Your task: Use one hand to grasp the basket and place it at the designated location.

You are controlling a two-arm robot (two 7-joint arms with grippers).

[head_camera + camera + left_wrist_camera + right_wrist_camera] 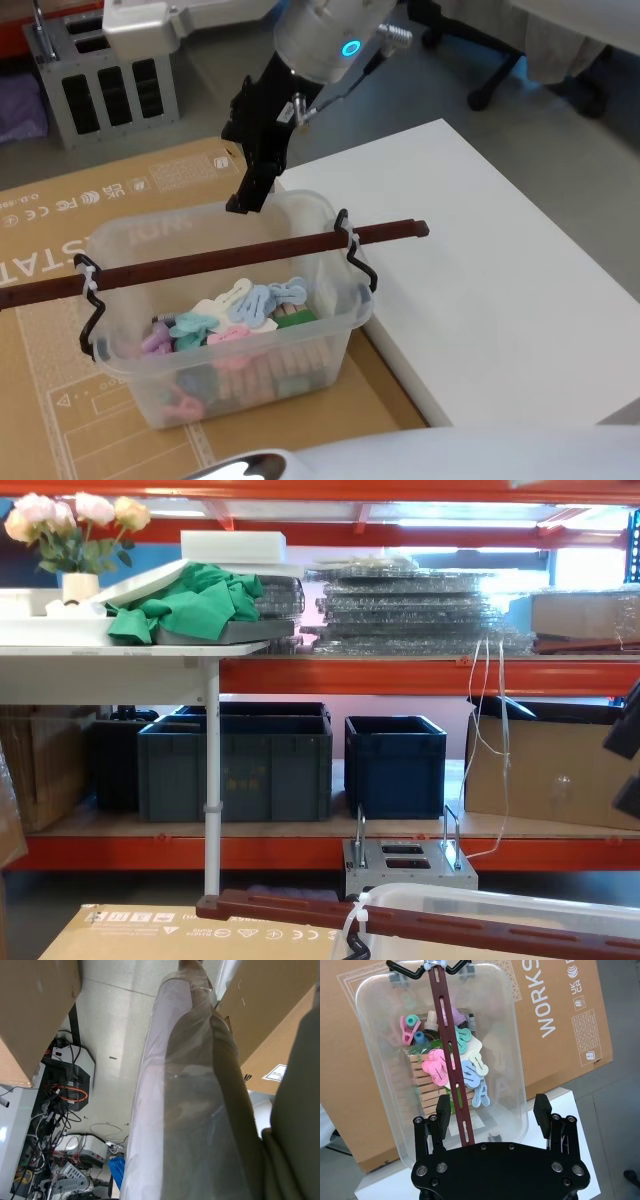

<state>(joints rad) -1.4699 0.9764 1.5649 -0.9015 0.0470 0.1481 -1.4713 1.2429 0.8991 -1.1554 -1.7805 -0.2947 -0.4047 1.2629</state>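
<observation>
The basket [330, 325] is translucent white plastic and stands on a cardboard sheet, holding pastel clips and wooden pegs. Its long red-brown bar handle [230, 258] lies across the rim, fastened with white ties and black wire hooks. My right gripper [250, 195] hangs over the basket's far rim, just behind the handle. In the right wrist view this gripper [492, 1112] is open, and the handle [450, 1050] runs between its fingers [442, 1110], nearer one of them, without touching. The chest view shows the basket rim [480, 905] and handle [400, 920] at the bottom.
A flat cardboard sheet [100, 190] lies under the basket. A white table top [480, 250] adjoins it on the right. A grey metal box [100, 80] stands behind on the floor. Dark blue crates [240, 765] fill the shelf beyond.
</observation>
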